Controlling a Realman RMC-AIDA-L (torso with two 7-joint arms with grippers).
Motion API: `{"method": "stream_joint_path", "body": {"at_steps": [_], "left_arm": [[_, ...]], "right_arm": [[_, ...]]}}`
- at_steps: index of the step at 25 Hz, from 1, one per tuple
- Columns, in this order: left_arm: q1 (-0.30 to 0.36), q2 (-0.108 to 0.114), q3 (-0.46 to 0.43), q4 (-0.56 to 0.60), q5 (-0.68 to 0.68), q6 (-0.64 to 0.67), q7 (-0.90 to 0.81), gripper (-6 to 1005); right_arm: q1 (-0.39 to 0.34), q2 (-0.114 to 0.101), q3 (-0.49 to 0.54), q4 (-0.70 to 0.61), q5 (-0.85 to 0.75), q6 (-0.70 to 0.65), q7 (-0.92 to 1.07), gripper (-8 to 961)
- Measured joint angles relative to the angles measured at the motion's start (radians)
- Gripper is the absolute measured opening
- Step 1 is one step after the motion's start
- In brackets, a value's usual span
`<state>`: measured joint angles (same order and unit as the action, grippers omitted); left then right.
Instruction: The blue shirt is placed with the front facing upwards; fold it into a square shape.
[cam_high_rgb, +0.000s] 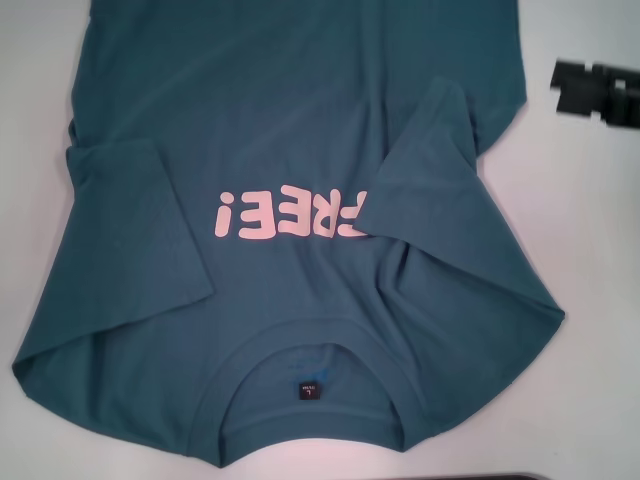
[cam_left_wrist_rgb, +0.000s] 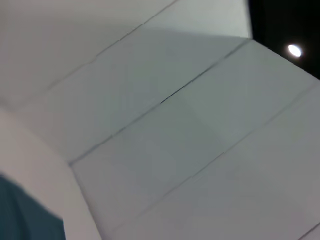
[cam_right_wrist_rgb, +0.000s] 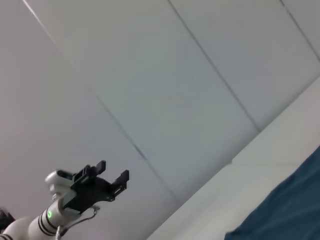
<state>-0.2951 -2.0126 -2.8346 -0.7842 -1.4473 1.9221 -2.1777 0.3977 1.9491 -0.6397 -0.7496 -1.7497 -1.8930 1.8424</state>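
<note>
The blue shirt (cam_high_rgb: 300, 130) lies flat on the white table (cam_high_rgb: 590, 250), front up. Its neck with the small dark label (cam_high_rgb: 308, 390) is at the near edge, and the pink "FREE!" lettering (cam_high_rgb: 290, 215) reads upside down. Both short sleeves are folded inward over the body, the left sleeve (cam_high_rgb: 130, 220) and the right sleeve (cam_high_rgb: 430, 160). A black part of my right gripper (cam_high_rgb: 598, 90) shows at the far right, off the shirt. My left gripper (cam_right_wrist_rgb: 114, 170) shows only in the right wrist view, raised in the air, open and empty. Corners of the shirt show in the left wrist view (cam_left_wrist_rgb: 25, 215) and the right wrist view (cam_right_wrist_rgb: 285, 210).
White table shows to the left (cam_high_rgb: 30, 200) and right of the shirt. White panelled walls (cam_left_wrist_rgb: 175, 100) stand behind the table. A dark strip (cam_high_rgb: 500, 477) lies at the near edge of the head view.
</note>
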Motion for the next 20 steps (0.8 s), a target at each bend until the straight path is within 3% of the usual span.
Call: {"method": "stream_joint_path", "body": {"at_steps": [1, 3, 7, 14, 20], "left_arm": [[0.006, 0.013, 0.011, 0.014, 0.005, 0.004, -0.053, 600], [0.022, 0.038, 0.028, 0.035, 0.027, 0.007, -0.163, 600], [0.058, 0.059, 0.033, 0.034, 0.105, 0.004, -0.261, 600], [0.081, 0.063, 0.038, 0.019, 0.373, 0.022, -0.299, 600], [0.063, 0.06, 0.04, -0.001, 0.444, 0.054, -0.319, 600]], "right_arm": [[-0.005, 0.003, 0.003, 0.004, -0.009, -0.002, 0.001, 924], [-0.013, 0.01, 0.008, 0.017, -0.022, -0.003, 0.005, 920], [-0.002, 0.013, 0.015, 0.035, -0.025, -0.002, 0.059, 914], [0.071, -0.009, 0.014, 0.036, -0.148, 0.046, 0.229, 913], [0.09, -0.012, 0.02, 0.039, -0.166, 0.077, 0.259, 912]]}}
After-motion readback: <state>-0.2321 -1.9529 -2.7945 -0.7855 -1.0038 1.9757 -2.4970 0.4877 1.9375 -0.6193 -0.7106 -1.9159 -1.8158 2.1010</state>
